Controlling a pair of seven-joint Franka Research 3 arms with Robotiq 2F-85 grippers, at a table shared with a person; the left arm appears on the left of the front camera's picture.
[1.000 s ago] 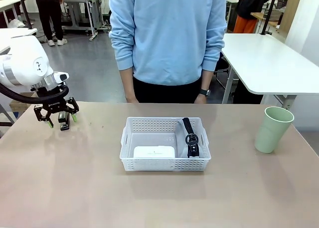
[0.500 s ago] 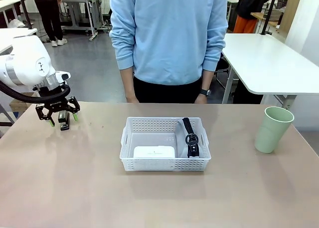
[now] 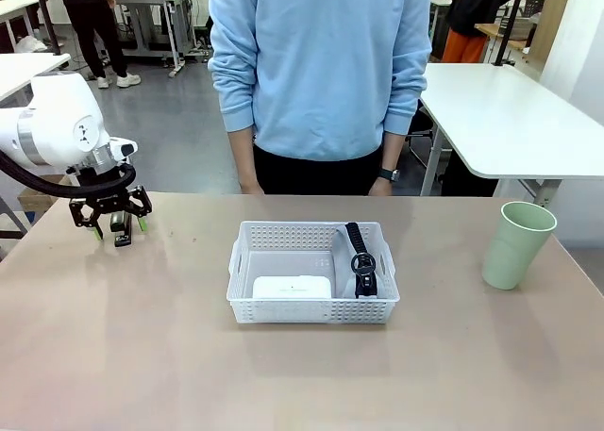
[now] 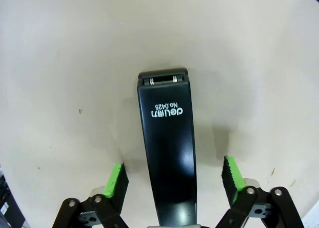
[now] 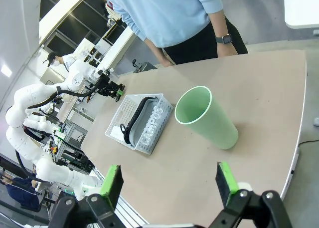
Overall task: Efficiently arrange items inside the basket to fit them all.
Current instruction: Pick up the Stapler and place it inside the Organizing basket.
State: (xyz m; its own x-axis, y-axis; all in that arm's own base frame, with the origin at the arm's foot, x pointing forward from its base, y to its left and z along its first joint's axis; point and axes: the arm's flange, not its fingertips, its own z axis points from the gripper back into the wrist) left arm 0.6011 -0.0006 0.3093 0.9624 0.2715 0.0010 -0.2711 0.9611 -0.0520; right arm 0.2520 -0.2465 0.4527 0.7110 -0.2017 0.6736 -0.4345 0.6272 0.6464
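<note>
Stapler: the stapler (image 4: pixel 167 148) lies flat on the table (image 3: pixel 189 356), near its far left corner and well apart from the basket (image 3: pixel 312 307).
Stapler axis: in the left wrist view its long axis runs straight away from the camera, in line with the fingers. The end with the metal pin points away and the printed top faces up.
Left gripper: the left gripper (image 3: pixel 120 227) is low over the table, straddling the stapler's near end.
Left jaws: spread wide, with one green pad (image 4: pixel 118 180) on each side of the stapler. Bare table shows in both gaps, so the pads touch nothing.
Right gripper: the right gripper (image 5: pixel 168 180) is above the table's right end, with the cup beyond it.
Right jaws: spread wide, with nothing between them.
Basket: mid-table, long axis left to right.
Box: the box (image 3: pixel 293 288) lies in the basket against the near wall, left of centre, its long axis along the basket's.
Pouch: the pouch (image 3: pixel 359 259) is at the basket's right end, its zipper edge up, its long axis near to far.
Cup: the cup (image 3: pixel 517 244) stands upright with its mouth up, on the right and well apart from the basket.
Person: a person (image 3: pixel 319 73) stands at the far edge, arms hanging.
</note>
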